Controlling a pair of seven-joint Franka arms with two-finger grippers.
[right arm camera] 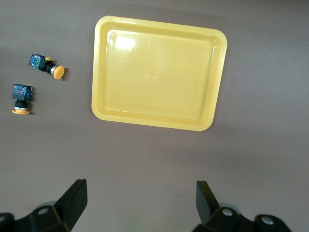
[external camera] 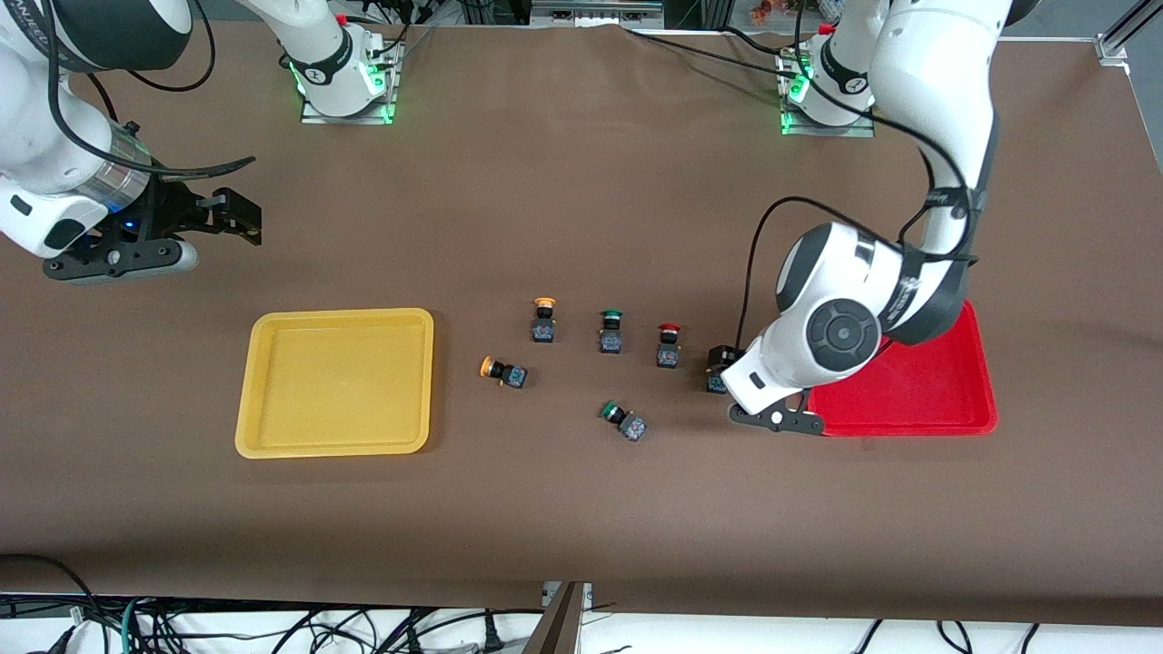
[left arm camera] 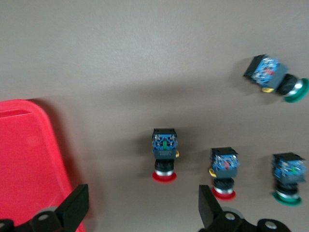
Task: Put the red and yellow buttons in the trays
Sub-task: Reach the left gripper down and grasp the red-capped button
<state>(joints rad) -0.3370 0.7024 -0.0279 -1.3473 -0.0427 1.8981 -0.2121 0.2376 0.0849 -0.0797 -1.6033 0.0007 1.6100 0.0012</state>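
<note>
Brown table [external camera: 581, 509], front view: yellow tray [external camera: 334, 382] lower left, red tray [external camera: 918, 392] right, yellow buttons [external camera: 543, 320] and red button [external camera: 669, 344] centre.

Left wrist view: left gripper [left arm camera: 145, 210] spread wide over nearest red button [left arm camera: 164, 154], presumably for grasping.

Right wrist view: right gripper [right arm camera: 140, 205] spread wide, waiting beside the yellow tray.

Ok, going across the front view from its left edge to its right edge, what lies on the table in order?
Yellow tray → tipped yellow-capped button → upright yellow-capped button → upright green-capped button → tipped green-capped button → red-capped button → red tray. The left gripper hides what lies between those last two.
</note>
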